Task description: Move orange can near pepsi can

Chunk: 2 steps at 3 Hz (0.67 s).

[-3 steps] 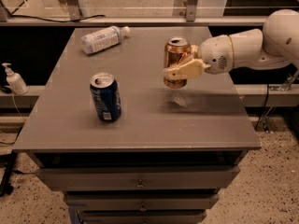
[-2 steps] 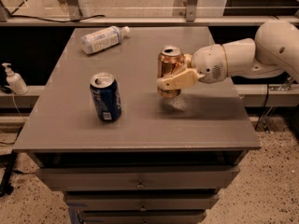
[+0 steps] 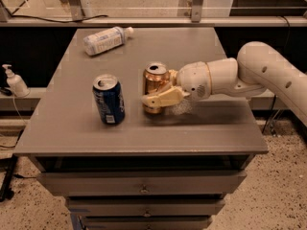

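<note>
The orange can is a slim copper-coloured can with a silver top, upright near the middle of the grey table. My gripper comes in from the right and is shut on the orange can, one cream finger across its front. The can's base looks to be at or just above the tabletop. The pepsi can is dark blue with a silver top. It stands upright a short gap to the left of the orange can.
A clear plastic bottle lies on its side at the table's back left. A soap dispenser stands on a ledge off the left edge. Drawers sit under the tabletop. My white arm reaches in over the right edge.
My gripper has carried the orange can left and towards the front, from the right part of the table to just beside the pepsi can. The pepsi can and bottle have not moved.
</note>
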Motion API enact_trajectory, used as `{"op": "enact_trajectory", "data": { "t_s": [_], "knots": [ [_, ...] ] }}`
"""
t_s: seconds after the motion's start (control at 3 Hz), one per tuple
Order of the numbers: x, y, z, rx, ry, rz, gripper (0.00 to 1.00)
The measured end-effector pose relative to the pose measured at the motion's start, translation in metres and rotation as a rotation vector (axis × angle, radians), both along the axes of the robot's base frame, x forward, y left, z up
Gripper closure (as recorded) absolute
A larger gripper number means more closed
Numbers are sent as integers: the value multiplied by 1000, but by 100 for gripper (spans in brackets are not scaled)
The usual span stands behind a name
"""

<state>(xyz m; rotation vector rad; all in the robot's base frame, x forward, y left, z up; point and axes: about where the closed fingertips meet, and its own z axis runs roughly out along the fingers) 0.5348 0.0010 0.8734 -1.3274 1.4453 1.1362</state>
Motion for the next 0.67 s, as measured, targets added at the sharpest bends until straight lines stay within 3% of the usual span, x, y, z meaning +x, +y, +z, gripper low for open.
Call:
{"op": "enact_trajectory", "data": {
  "t_s": [0.67],
  "knots": [
    [-7, 36, -8, -12, -95, 71, 100]
  ]
}}
